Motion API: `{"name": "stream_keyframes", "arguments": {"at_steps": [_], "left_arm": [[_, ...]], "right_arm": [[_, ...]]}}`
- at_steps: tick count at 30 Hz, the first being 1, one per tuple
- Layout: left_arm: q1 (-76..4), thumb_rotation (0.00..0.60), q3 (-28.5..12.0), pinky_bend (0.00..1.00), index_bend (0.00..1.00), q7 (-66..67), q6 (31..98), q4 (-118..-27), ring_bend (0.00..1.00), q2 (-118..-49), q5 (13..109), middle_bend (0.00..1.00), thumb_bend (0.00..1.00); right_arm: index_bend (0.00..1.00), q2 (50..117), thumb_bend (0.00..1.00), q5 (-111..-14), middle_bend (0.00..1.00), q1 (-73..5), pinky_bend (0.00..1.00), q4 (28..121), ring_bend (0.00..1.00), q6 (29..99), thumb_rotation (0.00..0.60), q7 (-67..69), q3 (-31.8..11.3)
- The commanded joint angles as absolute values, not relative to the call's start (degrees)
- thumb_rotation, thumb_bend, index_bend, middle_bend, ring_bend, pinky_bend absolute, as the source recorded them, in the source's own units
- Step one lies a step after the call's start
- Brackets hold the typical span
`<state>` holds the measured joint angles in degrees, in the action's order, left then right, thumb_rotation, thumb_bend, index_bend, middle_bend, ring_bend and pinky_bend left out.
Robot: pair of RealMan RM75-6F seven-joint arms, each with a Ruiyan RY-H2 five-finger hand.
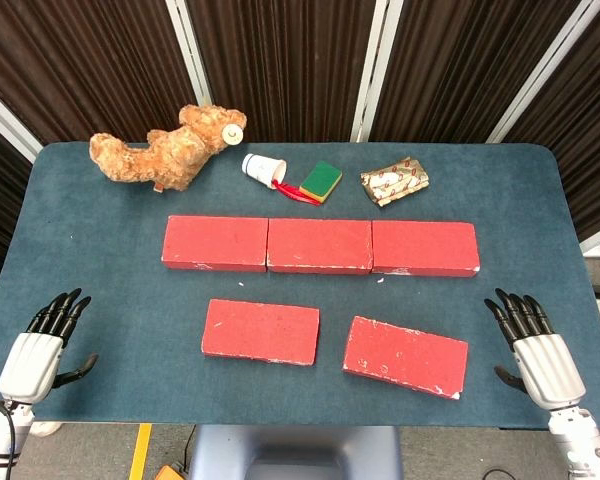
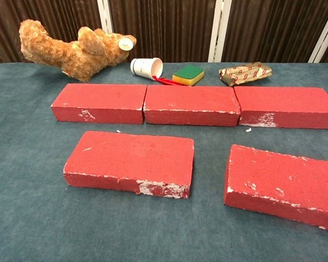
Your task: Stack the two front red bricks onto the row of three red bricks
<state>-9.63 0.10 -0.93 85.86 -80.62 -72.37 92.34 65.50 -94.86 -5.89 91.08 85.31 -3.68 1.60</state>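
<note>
Held above the blue table [image 1: 100, 300] with nothing lifted yet: left hand [image 1: 42, 345] at the near left edge, fingers spread wide and empty; right hand [image 1: 532, 345] at the near right edge, likewise wide and empty. Neither hand visible in the chest view.

Lying just inboard of the left hand: left front brick [image 1: 261, 331], flat, roughly parallel to the row. Lying just inboard of the right hand: right front brick [image 1: 406, 356], flat but skewed, its outer end nearer the robot. Set beyond both, further from the hands: row of three red bricks [image 1: 320, 245], end to end and touching.

Suggested for the first step: reaching each hand inward to its nearer brick, gripping across the short width with thumb opposed to fingers, lifting clear before carrying forward. Squaring the skewed right brick to the row before release probably needed. Placing each over a seam of the row likely steadier.

Well beyond the row, out of the working path: teddy bear [image 1: 170, 148], tipped paper cup [image 1: 263, 168], sponge [image 1: 322, 180], wrapped packet [image 1: 395, 181].
</note>
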Motion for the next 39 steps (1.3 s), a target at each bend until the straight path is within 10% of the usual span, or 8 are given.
{"name": "stream_keyframes", "arguments": {"at_steps": [1, 39], "left_arm": [[-9.72, 0.600, 0.06, 0.18, 0.00, -0.96, 85.34, -80.56, 0.00, -72.36, 91.91, 0.00, 0.25], [-36.97, 0.600, -1.13, 0.01, 0.00, 2.15, 52.13, -85.86, 0.00, -82.07, 94.92, 0.00, 0.23]], "right_arm": [[0.00, 65.43, 0.06, -94.90, 0.00, -5.84, 0.00, 91.16, 0.00, 85.27, 0.600, -3.66, 1.65], [0.00, 61.95, 0.06, -98.59, 0.00, -4.86, 0.00, 92.42, 0.00, 86.62, 0.600, 1.58, 3.59]]}}
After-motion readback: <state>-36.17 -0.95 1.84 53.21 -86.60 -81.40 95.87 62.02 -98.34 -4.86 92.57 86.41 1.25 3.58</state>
